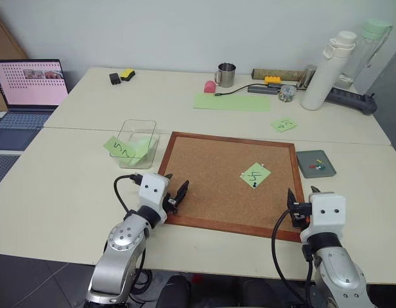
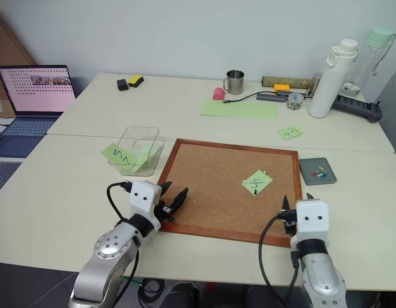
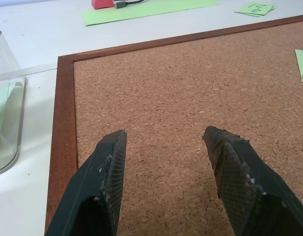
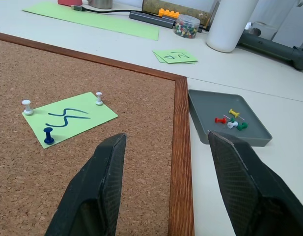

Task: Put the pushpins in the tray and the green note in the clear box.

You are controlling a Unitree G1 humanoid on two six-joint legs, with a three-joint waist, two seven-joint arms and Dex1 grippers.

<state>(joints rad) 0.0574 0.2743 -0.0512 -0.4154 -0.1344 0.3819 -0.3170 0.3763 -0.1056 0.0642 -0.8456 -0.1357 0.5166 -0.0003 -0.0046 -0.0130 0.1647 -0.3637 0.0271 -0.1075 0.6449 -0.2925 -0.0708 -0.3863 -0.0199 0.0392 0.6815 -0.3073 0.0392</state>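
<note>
Table (image 1: 69, 192): two pale tops butted together. Corkboard (image 1: 210, 186), wood-framed, sits mid-table in the head view. Long pale-green sheet (image 1: 232, 102) at 12 o'clock from the board, well apart, with a steel mug (image 1: 226, 74) just behind it and a white bottle (image 1: 328, 70) out at 2 o'clock. Laptop (image 1: 27, 86) way off at 10 o'clock. Clear box (image 1: 137, 142) just off the board's 10 o'clock corner, near it but not touching; a green scribbled sheet (image 1: 120, 148) leans over its near-left rim and more green paper lies inside. Left gripper (image 1: 178, 194) hovers over the board's 8 o'clock edge, jaws half open, nothing between them; left wrist view shows bare cork between the fingers (image 3: 107, 177). Right gripper (image 1: 300, 204) is at the board's 4 o'clock corner, jaws half open and empty, straddling the frame's right rail in the right wrist view. Tray (image 4: 203, 105), dark grey, just beside the board's 3 o'clock edge, a small gap between; a few coloured pins (image 4: 232, 120) lie in it. Green note (image 4: 70, 118) is pinned to the board, right of centre, toward 3 o'clock. Pushpins (image 4: 48, 134): on the note I count one dark blue and two white heads, all upright at its corners. Spare green note (image 1: 284, 124) lies on the table at 1 o'clock from the board.
</note>
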